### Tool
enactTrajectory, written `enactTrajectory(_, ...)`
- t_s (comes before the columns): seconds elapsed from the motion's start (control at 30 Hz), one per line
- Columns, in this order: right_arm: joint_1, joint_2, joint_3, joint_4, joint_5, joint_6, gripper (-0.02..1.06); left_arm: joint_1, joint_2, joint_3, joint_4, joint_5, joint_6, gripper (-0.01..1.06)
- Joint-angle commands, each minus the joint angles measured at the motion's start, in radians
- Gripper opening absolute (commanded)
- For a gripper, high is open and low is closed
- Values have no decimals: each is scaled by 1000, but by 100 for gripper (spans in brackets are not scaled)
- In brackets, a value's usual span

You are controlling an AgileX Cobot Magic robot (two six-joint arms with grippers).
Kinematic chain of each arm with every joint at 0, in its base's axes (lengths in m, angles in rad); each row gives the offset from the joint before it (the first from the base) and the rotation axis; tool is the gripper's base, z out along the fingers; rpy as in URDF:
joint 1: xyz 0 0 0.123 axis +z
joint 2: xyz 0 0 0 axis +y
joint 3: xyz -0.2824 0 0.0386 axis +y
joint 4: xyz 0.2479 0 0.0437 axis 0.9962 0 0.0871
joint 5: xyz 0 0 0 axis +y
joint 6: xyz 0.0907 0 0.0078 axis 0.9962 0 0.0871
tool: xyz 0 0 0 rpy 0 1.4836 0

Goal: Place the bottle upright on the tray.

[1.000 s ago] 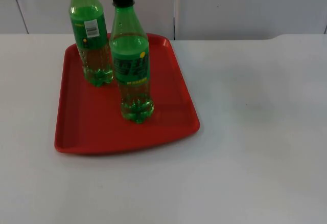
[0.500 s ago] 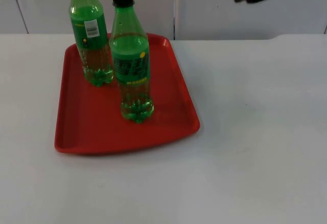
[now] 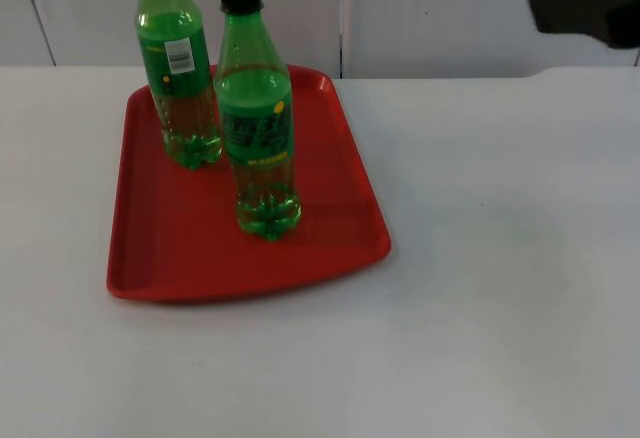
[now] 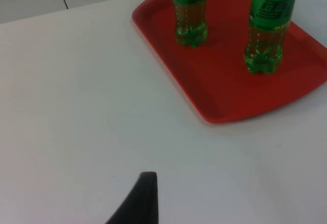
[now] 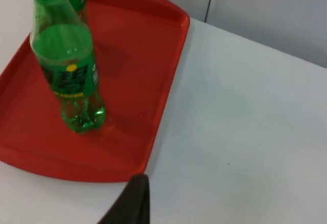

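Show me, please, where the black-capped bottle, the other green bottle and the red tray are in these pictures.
Black-capped bottle [image 3: 256, 128]: top view, on its green label.
Other green bottle [image 3: 178, 68]: top view, on its label, behind the first.
Red tray [image 3: 180, 248]: top view, on its bare floor near the front.

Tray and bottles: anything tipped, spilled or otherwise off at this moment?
Nothing stands out. Both green bottles, the near one with a black cap and the far one, stand upright on the red tray, apart from each other, with no liquid spilled. The tray lies flat on the white table.
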Motion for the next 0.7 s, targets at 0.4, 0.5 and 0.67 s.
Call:
enactTrajectory(0.4, 7, -458, 168, 2, 90, -37, 105, -3, -3, 5, 2, -7, -2, 105)
enactTrajectory(0.5, 7, -544, 184, 25, 114, -37, 105, -3, -3, 5, 2, -7, -2, 105)
enactTrajectory(0.67, 7, -698, 225, 75, 126, -75, 105, -3, -3, 5, 2, -7, -2, 105)
